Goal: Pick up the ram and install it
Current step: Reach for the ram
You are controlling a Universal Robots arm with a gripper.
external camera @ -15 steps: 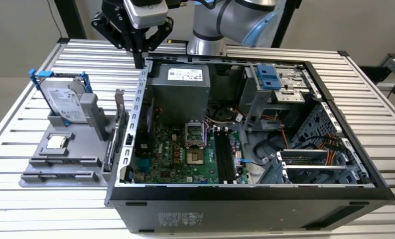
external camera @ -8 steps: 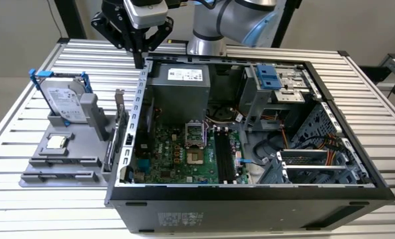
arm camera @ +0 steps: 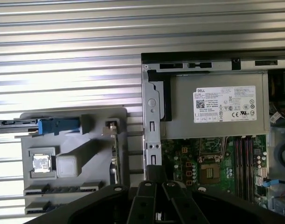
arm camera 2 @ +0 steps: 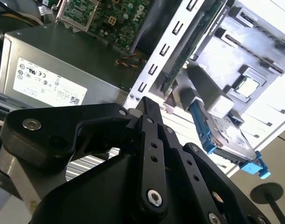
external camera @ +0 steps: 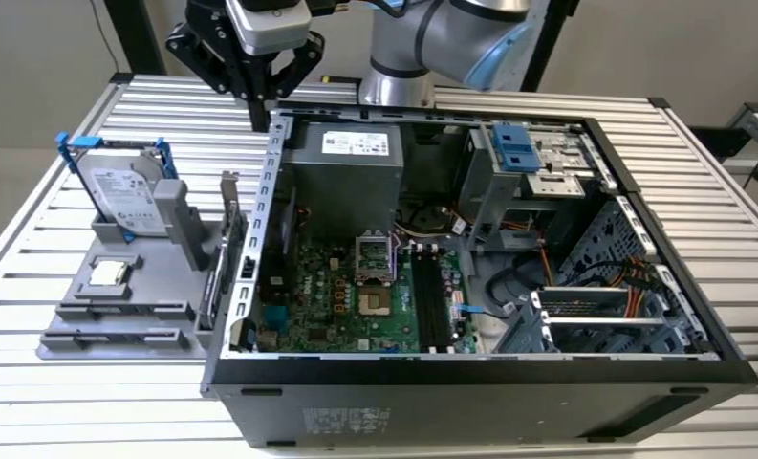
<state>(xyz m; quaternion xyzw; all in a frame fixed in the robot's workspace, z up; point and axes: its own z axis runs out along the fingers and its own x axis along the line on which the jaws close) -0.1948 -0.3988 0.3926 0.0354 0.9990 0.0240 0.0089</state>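
so right now your gripper (external camera: pixel 261 117) is hanging over the far corner of the open pc case (external camera: pixel 481 368), fingers pointing straight down and pinched all the way together, and it's carrying nothing. the ram (external camera: pixel 230 258) is sitting outside the case, standing on its long edge in the grey holder (external camera: pixel 111 320) on the exterior view's left, in a low slot at the near end and running across it. so you're looking at a clear gap between the two: the stick is sitting lower than the fingertips and toward the near side of the table from them, nothing touching. in the second wrist view it's showing up as a thin dark strip at the upper right, past the closed fingers. the same holder is also keeping the hard drive (external camera: pixel 123 196) in its blue frame upright at the far end, and the square silver processor chip (external camera: pixel 108 274) is lying flat in the middle. inside the case the motherboard (external camera: pixel 340 306) is lying flat with its black slots (external camera: pixel 427 296) showing, and the power supply (external camera: pixel 347 167) is sitting at the end nearest the gripper.
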